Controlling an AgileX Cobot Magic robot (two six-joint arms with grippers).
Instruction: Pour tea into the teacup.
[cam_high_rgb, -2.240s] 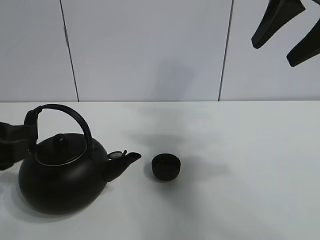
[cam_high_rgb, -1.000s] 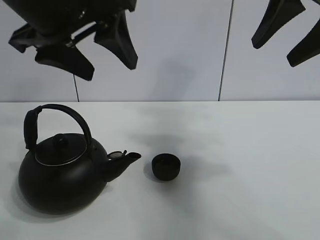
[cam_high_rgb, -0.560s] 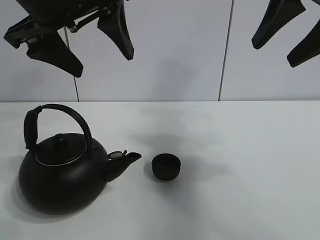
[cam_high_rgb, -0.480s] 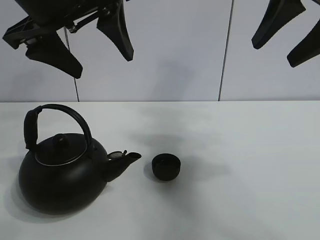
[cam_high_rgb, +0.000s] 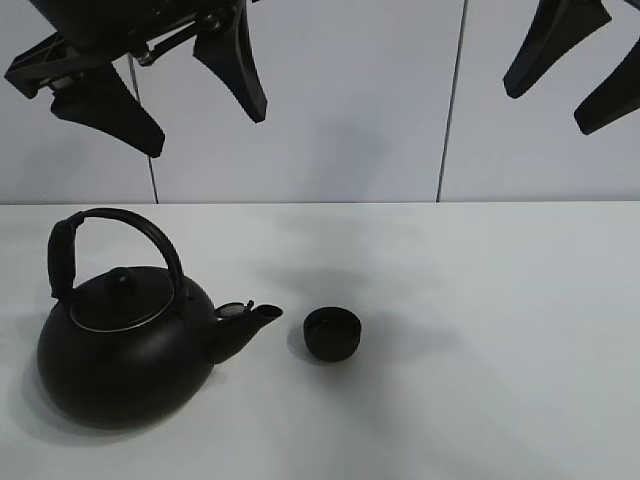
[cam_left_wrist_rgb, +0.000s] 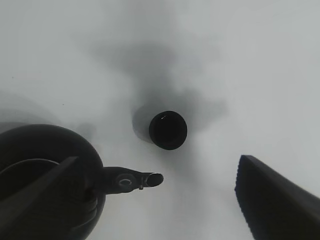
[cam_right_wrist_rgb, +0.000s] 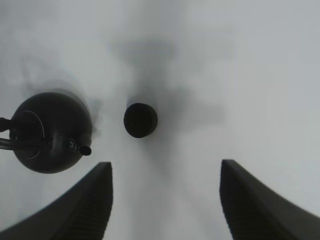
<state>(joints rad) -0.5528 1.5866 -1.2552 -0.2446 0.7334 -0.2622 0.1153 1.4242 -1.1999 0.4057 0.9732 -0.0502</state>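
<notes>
The small matte-black teacup (cam_high_rgb: 331, 334) stands on the white table just right of the kettle's spout; it also shows in the left wrist view (cam_left_wrist_rgb: 168, 130) and the right wrist view (cam_right_wrist_rgb: 140, 120). The big black kettle (cam_high_rgb: 125, 350) with its arched handle sits upright at the left, also seen in the left wrist view (cam_left_wrist_rgb: 45, 175) and the right wrist view (cam_right_wrist_rgb: 50, 132). My left gripper (cam_high_rgb: 204, 132) hangs open and empty high above the kettle (cam_left_wrist_rgb: 158, 159). My right gripper (cam_high_rgb: 546, 110) hangs open and empty high at the upper right (cam_right_wrist_rgb: 166, 164).
The white table (cam_high_rgb: 480, 300) runs to a white panelled wall (cam_high_rgb: 300, 100) at the back. Nothing else stands on the table in these views.
The left gripper, which was down at the kettle's handle, has let go and risen high above it. It has held still over the last half second. Kettle, teacup and right gripper have not moved.
</notes>
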